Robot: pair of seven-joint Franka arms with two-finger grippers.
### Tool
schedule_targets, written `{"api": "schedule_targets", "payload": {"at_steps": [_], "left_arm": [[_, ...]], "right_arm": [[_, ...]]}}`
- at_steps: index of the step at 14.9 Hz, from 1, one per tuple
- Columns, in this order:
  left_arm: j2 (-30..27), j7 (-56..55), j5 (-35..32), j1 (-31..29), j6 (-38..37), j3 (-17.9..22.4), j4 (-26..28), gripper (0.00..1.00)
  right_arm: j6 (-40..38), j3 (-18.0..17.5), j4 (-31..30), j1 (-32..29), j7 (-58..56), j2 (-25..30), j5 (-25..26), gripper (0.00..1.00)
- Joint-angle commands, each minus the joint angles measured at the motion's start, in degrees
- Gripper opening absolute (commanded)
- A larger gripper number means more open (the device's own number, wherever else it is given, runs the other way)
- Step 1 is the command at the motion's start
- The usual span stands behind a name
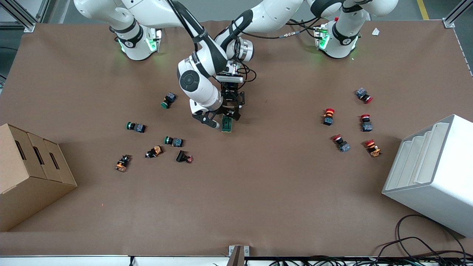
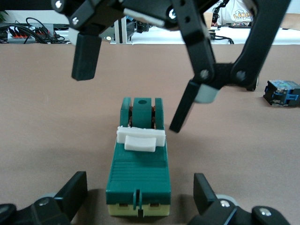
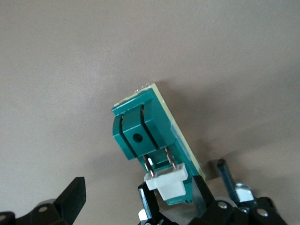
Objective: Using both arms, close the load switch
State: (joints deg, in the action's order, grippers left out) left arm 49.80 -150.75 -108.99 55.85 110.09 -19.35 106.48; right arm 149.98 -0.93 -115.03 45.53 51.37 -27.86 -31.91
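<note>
Load switch [image 1: 227,123] lies flat on the brown table [image 1: 258,192] near its middle, green body with white lever [image 2: 140,139] across the top. Left gripper [image 2: 140,199] sits low around one end, jaws spread wide, pads apart from the block. Right gripper [image 2: 136,89] hangs over the other end, jaws also spread, nothing pinched. Green [image 1: 168,100] and red push buttons [image 1: 328,116] lie scattered toward either end.
</note>
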Motion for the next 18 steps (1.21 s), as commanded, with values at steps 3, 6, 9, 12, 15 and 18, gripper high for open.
{"api": "schedule_targets", "payload": {"at_steps": [3,6,9,12,15,18], "left_arm": [[2.0,-1.1,-0.2,0.6,0.4,0.3,-1.0,1.0],[1.9,-1.0,-0.2,0.6,0.4,0.2,-1.2,1.0],[2.0,-0.5,-0.2,0.7,0.4,0.2,-1.1,1.0],[2.6,-0.2,-0.1,0.7,0.4,0.2,-0.9,1.0],[2.8,-0.2,0.1,1.2,0.4,0.2,-1.0,1.0],[2.8,-0.3,0.3,1.3,0.3,0.2,-0.8,1.0]], "right_arm": [[4.4,0.4,-0.8,1.8,0.5,-1.8,-3.2,1.0],[4.5,0.5,-0.8,2.5,0.5,-1.8,-4.6,1.0],[3.7,0.6,-0.8,2.5,0.6,-1.9,-4.6,1.0],[1.5,0.9,-0.8,2.3,0.3,-1.8,-3.9,1.0],[1.3,1.0,-0.8,2.3,0.1,-1.5,-3.6,1.0],[1.4,1.0,-0.7,2.4,0.6,-1.7,-3.6,1.0]]}}
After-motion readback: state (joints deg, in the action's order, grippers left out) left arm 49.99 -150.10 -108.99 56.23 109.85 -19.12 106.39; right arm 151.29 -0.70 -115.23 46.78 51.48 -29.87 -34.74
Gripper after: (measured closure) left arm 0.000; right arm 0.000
